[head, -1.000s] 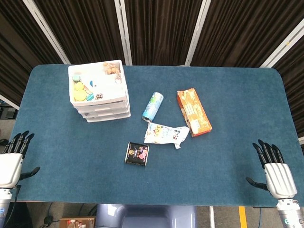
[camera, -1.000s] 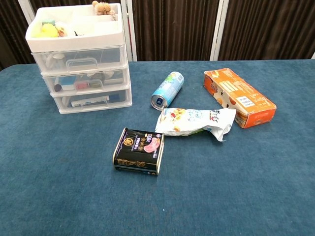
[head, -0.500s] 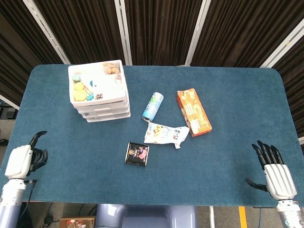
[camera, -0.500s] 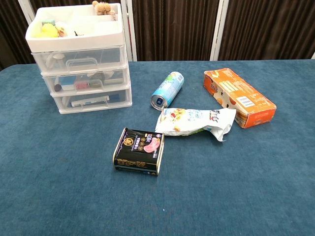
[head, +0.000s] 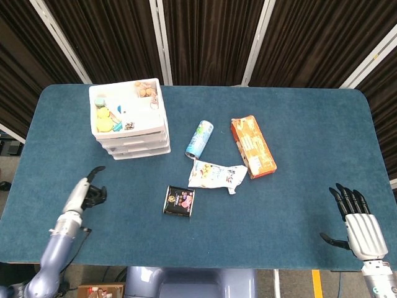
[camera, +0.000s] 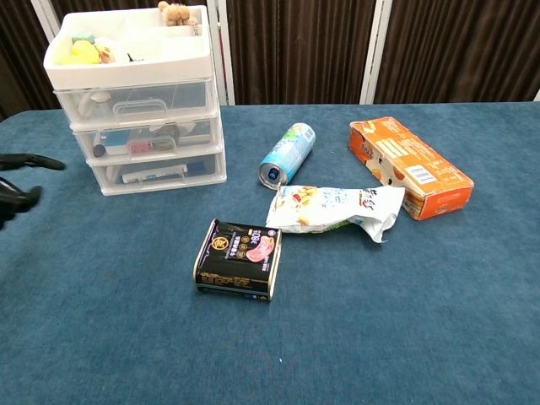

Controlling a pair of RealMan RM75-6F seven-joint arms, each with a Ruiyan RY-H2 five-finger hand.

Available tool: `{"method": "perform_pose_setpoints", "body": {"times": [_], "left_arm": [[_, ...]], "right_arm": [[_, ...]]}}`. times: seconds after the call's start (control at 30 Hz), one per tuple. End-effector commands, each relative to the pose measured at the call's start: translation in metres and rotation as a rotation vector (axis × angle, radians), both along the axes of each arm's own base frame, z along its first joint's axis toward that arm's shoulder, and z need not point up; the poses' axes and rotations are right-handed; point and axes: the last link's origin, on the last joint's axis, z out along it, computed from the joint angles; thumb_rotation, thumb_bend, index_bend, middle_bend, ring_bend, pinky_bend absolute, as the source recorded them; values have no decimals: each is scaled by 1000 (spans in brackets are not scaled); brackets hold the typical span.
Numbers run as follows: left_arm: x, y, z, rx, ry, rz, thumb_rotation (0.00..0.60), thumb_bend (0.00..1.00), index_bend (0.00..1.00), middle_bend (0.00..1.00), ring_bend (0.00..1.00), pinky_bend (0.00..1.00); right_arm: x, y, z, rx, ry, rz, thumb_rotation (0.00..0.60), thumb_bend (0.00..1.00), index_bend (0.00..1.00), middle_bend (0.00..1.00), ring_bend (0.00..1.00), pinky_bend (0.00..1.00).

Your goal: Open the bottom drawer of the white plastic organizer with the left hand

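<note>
The white plastic organizer [head: 129, 121] [camera: 139, 101] stands at the table's far left, its three drawers pushed in and small items in its top tray. Its bottom drawer [camera: 159, 171] [head: 140, 152] is shut, with a white handle on its front. My left hand [head: 85, 192] [camera: 17, 181] hovers over the table nearer to me and left of the organizer, apart from it and holding nothing; its fingers are partly curled with the thumb held apart. My right hand [head: 358, 226] hovers at the near right edge, fingers spread and empty; the chest view does not show it.
A blue can [head: 200, 138] lies on its side right of the organizer. A white snack bag [head: 216, 175], an orange box [head: 253, 146] and a black tin [head: 179, 200] lie mid-table. The blue table [head: 298, 205] has bare cloth between my left hand and the organizer.
My left hand has swung from the near left table edge inward and forward toward the organizer, its fingers curling from flat. The right hand has stayed put.
</note>
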Motion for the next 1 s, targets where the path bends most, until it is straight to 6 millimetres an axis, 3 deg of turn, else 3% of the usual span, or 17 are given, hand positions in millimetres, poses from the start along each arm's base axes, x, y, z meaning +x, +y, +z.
{"method": "perform_pose_setpoints", "body": {"times": [0.03, 0.5, 1.0], "left_arm": [[19, 17, -26, -51, -89, 29, 600, 664, 109, 997, 985, 968], [51, 52, -69, -45, -246, 128, 600, 665, 95, 997, 986, 969], [57, 73, -95, 6, -292, 225, 600, 667, 77, 995, 986, 969]], "right_arm": [[0, 0, 0, 2, -4, -1, 600, 99, 0, 0, 0, 12], [0, -3, 0, 15, -37, -14, 600, 98, 0, 0, 0, 13], [0, -5, 0, 25, -55, -19, 600, 99, 0, 0, 0, 13]]}}
